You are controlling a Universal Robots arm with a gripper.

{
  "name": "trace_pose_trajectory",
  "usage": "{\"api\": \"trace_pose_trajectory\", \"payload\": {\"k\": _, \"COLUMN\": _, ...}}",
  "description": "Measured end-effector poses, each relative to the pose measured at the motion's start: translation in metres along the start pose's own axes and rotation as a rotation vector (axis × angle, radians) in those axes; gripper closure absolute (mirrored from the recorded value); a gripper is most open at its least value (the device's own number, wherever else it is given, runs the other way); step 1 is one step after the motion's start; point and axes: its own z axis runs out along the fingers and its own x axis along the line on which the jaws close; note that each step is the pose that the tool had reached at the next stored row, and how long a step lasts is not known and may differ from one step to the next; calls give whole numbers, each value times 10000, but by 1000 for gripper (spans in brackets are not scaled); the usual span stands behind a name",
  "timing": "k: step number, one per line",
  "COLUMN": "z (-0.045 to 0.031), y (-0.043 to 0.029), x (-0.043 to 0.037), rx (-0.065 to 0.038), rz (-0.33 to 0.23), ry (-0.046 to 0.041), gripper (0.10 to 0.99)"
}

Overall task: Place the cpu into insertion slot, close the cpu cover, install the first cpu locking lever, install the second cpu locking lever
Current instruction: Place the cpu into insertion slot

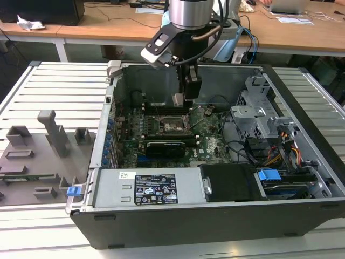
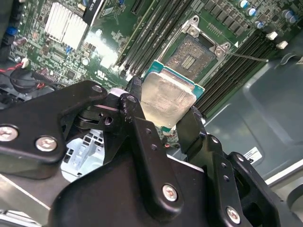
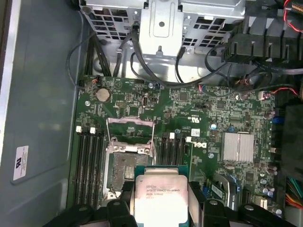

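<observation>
My gripper (image 1: 185, 97) hangs inside the open computer case (image 1: 161, 221), shut on the cpu (image 1: 178, 99). In both wrist views the cpu (image 2: 168, 97) (image 3: 158, 197) is a pale silver square on a green base, clamped by its edges between the black fingers (image 2: 142, 127) (image 3: 199, 201). It hovers above the green board, off to one side of the insertion slot (image 3: 124, 166) (image 2: 193, 53) (image 1: 171, 125), which lies bare. The cpu cover (image 3: 131, 128) is flipped open beside the slot, towards the drive cage. A thin metal lever (image 2: 246, 57) sticks out from the slot's corner.
Black memory slots (image 3: 87, 161) flank the socket and a silver heat sink (image 3: 238, 146) sits on the board. The drive cage (image 1: 259, 118), cables and power supply (image 1: 151, 189) crowd the case. A grey fixture board (image 1: 43, 151) lies at the exterior view's left.
</observation>
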Motion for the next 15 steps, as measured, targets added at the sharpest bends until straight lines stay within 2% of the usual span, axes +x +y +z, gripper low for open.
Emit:
{"api": "trace_pose_trajectory", "payload": {"k": 4, "z": 33, "y": -13, "x": 1, "rx": 0, "rz": 221, "ry": -15, "gripper": 549}}
{"api": "trace_pose_trajectory", "payload": {"k": 11, "z": 181, "y": -51, "x": 10, "rx": 0, "rz": 221, "ry": -14, "gripper": 549}}
{"api": "trace_pose_trajectory", "payload": {"k": 15, "z": 236, "y": -62, "x": 12, "rx": 0, "rz": 221, "ry": -13, "gripper": 549}}
